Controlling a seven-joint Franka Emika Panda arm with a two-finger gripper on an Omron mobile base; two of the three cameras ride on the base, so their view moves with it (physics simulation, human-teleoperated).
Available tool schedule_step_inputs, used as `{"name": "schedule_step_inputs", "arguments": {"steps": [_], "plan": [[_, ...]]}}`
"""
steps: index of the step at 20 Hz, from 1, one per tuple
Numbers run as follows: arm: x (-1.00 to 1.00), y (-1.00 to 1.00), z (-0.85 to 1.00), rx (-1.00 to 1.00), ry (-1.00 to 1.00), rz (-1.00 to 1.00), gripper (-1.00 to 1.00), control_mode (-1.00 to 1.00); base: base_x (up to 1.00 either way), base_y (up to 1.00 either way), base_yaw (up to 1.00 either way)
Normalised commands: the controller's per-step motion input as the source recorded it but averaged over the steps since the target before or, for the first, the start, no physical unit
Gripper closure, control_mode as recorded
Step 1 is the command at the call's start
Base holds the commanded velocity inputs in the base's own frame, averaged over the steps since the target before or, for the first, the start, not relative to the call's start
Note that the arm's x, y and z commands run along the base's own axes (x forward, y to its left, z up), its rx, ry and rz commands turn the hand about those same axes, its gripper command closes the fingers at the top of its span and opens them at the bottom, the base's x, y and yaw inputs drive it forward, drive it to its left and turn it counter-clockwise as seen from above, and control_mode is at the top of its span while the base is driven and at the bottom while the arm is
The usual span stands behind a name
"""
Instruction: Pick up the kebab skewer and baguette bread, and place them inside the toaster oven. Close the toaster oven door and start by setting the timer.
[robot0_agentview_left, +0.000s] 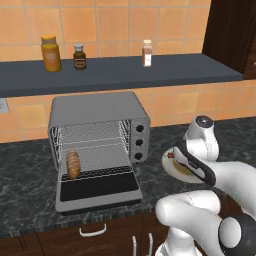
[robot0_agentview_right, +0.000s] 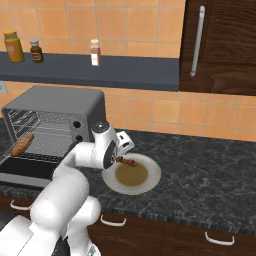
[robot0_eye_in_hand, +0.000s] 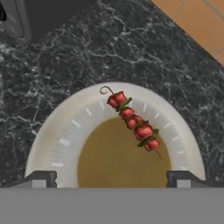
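Grey metal toaster oven sits center-left of the left base view on the dark marble counter, its toaster oven door dropped flat open toward the camera. Baguette bread lies on the wire rack inside, at the rack's left side. In the right base view the loaf shows at far left.

White plate with tan center fills the lower half of the hand view; kebab skewer lies on it diagonally, hooked end upper left, red chunks running to lower right. Gripper hangs above the plate, fingertips spread wide apart at bottom left and bottom right, nothing between them, clear of the skewer.

Right base view: skewer at frame center on the plate, just beside the hand. Three jars on the shelf, upper part of the left base view.
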Motion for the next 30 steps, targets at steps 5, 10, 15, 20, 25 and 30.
{"name": "schedule_step_inputs", "arguments": {"steps": [5,10,15,20,25,30], "plan": [[0.24,-0.09,-0.04,-0.11,0.20,-0.04,-1.00,-1.00,0.00,0.00,0.00],[0.00,-0.40,-0.13,-0.03,0.12,0.01,-1.00,-1.00,0.00,0.00,0.00],[0.07,-0.36,-0.30,0.00,0.11,0.03,-1.00,-1.00,0.00,0.00,0.00],[0.18,0.00,-0.22,0.00,0.09,0.03,-1.00,-1.00,0.00,0.00,0.00],[0.20,0.00,-0.18,0.00,0.12,0.04,-1.00,-1.00,0.00,0.00,0.00],[0.35,0.00,-0.24,0.00,0.09,0.03,-1.00,-1.00,0.00,0.00,0.00]]}}
